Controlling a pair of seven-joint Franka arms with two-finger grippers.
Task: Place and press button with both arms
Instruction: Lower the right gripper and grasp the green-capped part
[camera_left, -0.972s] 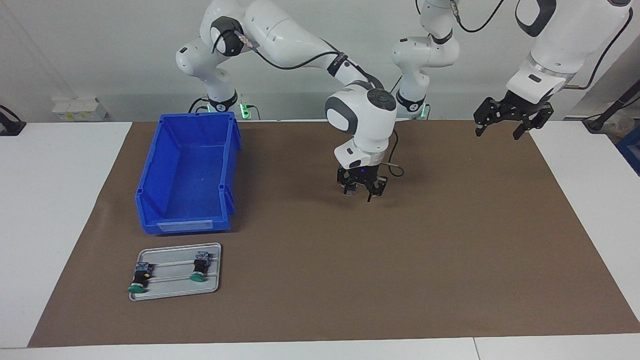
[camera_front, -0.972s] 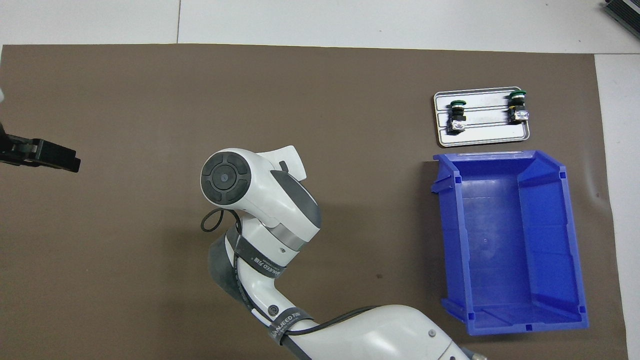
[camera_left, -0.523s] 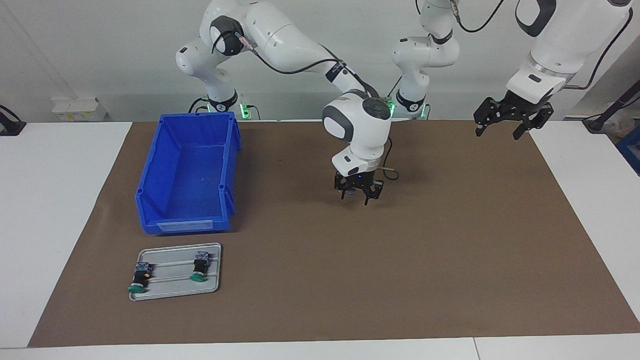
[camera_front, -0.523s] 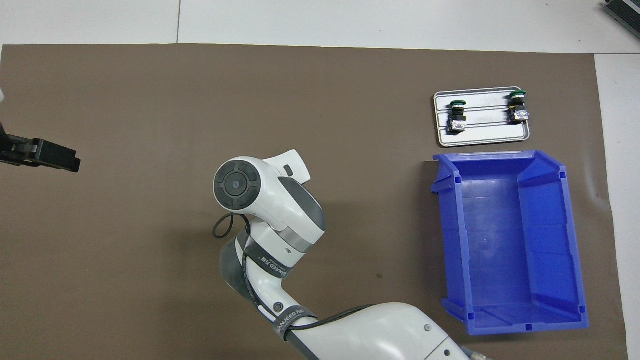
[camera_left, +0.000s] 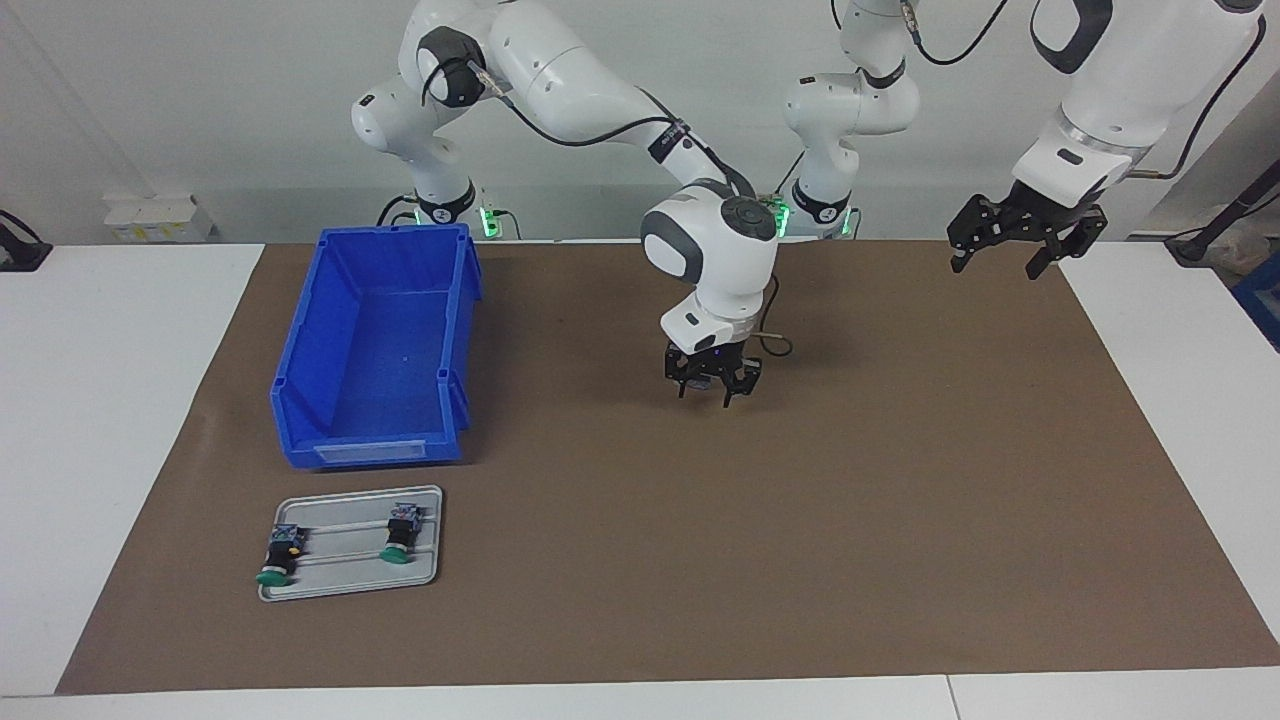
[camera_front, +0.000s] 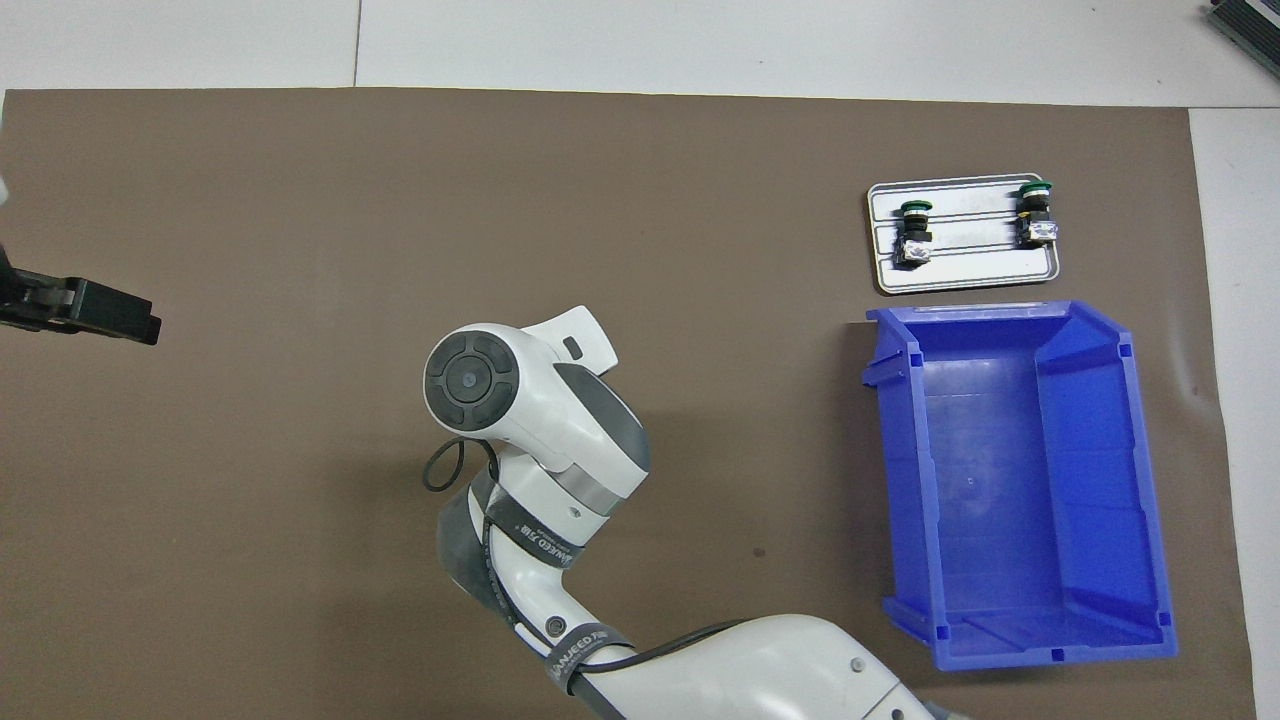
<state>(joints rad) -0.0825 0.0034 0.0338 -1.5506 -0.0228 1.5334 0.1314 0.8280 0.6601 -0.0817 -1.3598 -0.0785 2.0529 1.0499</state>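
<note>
My right arm reaches over the middle of the brown mat (camera_left: 900, 500). Its right gripper (camera_left: 705, 393) points down just above the mat, fingers partly open and holding nothing. The overhead view shows only the right arm's white wrist (camera_front: 530, 410), which covers the gripper. Two green-capped buttons (camera_left: 278, 558) (camera_left: 400, 540) lie on their sides on a grey tray (camera_left: 350, 590). The left gripper (camera_left: 1008, 258) hangs open in the air over the mat's edge at the left arm's end, waiting; its dark tip (camera_front: 120, 318) shows overhead.
An open blue bin (camera_left: 375, 455) stands on the mat toward the right arm's end, just nearer to the robots than the tray (camera_front: 965, 285). The bin (camera_front: 900, 480) holds nothing that I can see. White table borders the mat on all sides but the robots' side.
The right gripper has moved down a little and its wrist has turned slightly. The left arm, tray and bin have not moved.
</note>
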